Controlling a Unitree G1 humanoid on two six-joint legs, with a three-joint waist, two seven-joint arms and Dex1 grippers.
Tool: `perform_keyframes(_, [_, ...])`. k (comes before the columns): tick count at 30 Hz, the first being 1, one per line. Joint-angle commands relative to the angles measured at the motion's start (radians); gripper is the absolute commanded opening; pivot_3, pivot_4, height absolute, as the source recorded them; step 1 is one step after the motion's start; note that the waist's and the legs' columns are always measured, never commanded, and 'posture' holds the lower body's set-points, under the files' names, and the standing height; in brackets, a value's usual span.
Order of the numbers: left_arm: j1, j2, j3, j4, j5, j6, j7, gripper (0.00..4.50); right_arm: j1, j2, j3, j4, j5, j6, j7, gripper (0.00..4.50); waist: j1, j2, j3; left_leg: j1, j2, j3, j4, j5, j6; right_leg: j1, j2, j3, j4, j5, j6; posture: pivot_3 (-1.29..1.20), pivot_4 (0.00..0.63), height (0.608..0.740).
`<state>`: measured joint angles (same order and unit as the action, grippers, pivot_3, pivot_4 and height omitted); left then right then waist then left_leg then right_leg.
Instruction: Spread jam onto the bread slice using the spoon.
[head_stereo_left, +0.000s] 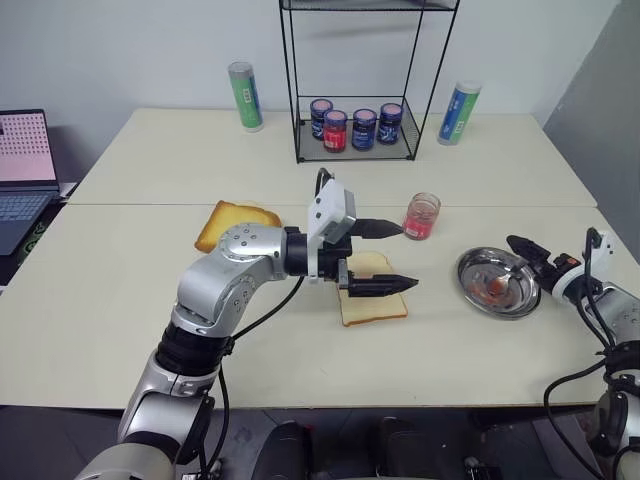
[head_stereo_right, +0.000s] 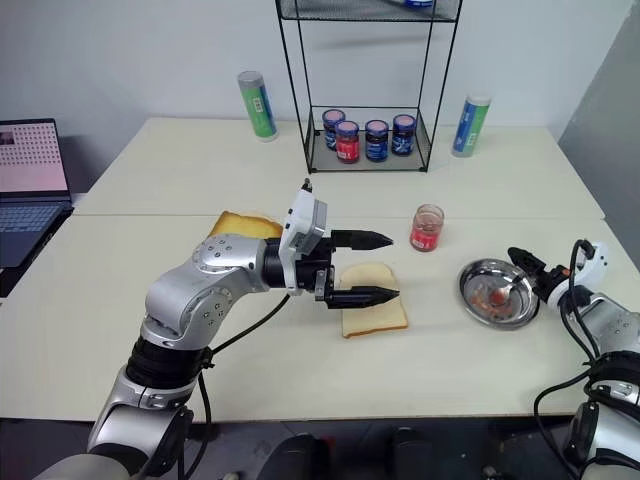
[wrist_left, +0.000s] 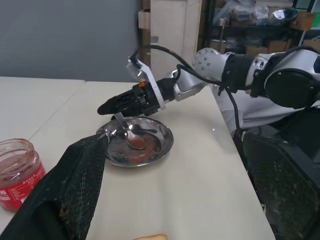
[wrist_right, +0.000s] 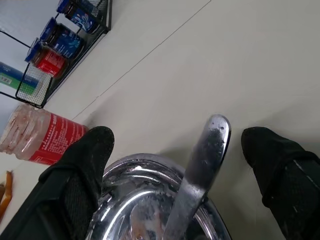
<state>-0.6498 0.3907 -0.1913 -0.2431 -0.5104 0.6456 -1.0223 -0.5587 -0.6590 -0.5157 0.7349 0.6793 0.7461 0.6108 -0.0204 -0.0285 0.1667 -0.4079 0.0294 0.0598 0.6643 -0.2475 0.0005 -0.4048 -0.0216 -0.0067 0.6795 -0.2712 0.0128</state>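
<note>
Black cables are looping along both silver, rounded arms. A white boxy housing is sitting on the left wrist, and each gripper, like the left gripper (head_stereo_left: 392, 257), is showing two black tapered fingers.

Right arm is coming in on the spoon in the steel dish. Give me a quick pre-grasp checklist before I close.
1. Right gripper open: ok.
2. Spoon handle between its fingers: ok, seen from the right wrist.
3. Spoon resting in the steel dish, handle on the rim: ok.
4. Left gripper open, holding nothing, above the bread slice: ok.
5. Jam jar upright, lid off: ok.
6. Fingers low enough on the handle: cannot tell.
</note>
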Motion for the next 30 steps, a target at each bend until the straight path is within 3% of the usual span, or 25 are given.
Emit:
perform_keyframes(1, [0.012, 0.007, 0.007, -0.06, -0.02, 0.009, 0.022, 4.46, -0.037, -0.014, -0.01, 0.041, -0.009, -0.025, 0.033, 4.5, -0.005, 0.0, 0.0, 0.0, 0.0, 0.0, 0.0, 0.0, 0.0, 0.0, 0.0, 0.0, 0.0, 0.0, 0.0, 0.0, 0.15, 0.74])
perform_keyframes(9, [0.009, 0.016, 0.01, -0.051, -0.019, 0.002, 0.02, 4.5, -0.059, -0.029, -0.028, 0.104, -0.023, -0.051, 0.047, 2.76, -0.009, 0.0, 0.0, 0.0, 0.0, 0.0, 0.0, 0.0, 0.0, 0.0, 0.0, 0.0, 0.0, 0.0, 0.0, 0.0, 0.15, 0.74])
perform_keyframes(19, [0.014, 0.018, -0.003, -0.039, -0.011, -0.004, 0.009, 4.5, -0.049, -0.027, -0.031, 0.098, -0.037, -0.06, 0.047, 0.18, -0.008, 0.0, 0.0, 0.0, 0.0, 0.0, 0.0, 0.0, 0.0, 0.0, 0.0, 0.0, 0.0, 0.0, 0.0, 0.0, 0.15, 0.74])
perform_keyframes(30, [0.018, 0.023, 0.003, -0.047, -0.019, 0.001, 0.002, 4.5, -0.032, -0.037, -0.058, 0.022, -0.005, -0.025, 0.056, 0.06, -0.007, 0.0, 0.0, 0.0, 0.0, 0.0, 0.0, 0.0, 0.0, 0.0, -0.001, 0.0, 0.0, 0.0, 0.0, 0.0, 0.15, 0.74])
